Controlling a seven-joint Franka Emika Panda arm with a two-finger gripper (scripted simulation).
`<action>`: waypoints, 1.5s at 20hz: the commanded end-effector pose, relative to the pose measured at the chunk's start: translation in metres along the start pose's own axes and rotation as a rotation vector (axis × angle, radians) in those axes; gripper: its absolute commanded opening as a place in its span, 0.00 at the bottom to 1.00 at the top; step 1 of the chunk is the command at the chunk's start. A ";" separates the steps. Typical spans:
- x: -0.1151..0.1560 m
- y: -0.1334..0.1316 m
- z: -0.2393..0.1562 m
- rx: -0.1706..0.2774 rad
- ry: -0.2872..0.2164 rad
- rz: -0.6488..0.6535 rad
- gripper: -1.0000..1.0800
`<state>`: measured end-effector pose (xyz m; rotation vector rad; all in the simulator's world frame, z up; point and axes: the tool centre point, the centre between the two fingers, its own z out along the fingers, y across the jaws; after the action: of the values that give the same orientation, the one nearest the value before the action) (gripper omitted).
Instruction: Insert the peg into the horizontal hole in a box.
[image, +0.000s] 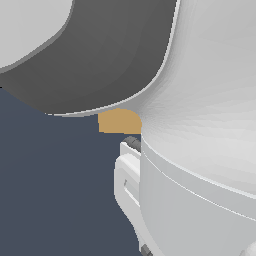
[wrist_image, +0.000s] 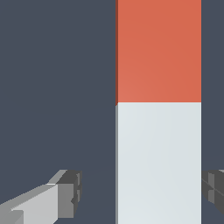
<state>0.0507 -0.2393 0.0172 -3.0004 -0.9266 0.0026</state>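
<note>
wrist view: the end effector (wrist_image: 142, 194) is spread wide, its fingers (wrist_image: 65, 194) flanking the peg (wrist_image: 158, 113), one apart, the other close. exterior view: the box (image: 118, 121) shows partly behind the arm.

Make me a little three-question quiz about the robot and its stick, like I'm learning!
1. True or false: in the wrist view the gripper is shut on the peg.
2. Which two colours does the peg have? A) orange-red and pale grey-white B) blue and green C) black and yellow
3. Fill in: in the exterior view the arm hides most of the tan ____.

Key:
1. False. One finger stands apart from the peg, with dark floor between; the other sits right at the peg's other side.
2. A.
3. box. Only a small tan patch shows; the hole is not visible.
</note>
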 end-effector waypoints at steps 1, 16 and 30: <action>0.001 0.001 -0.001 -0.002 0.001 0.000 0.00; 0.012 -0.009 -0.007 -0.001 0.001 -0.045 0.00; 0.102 -0.133 -0.069 -0.003 0.000 -0.496 0.00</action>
<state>0.0617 -0.0928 0.0758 -2.7300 -1.5520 0.0063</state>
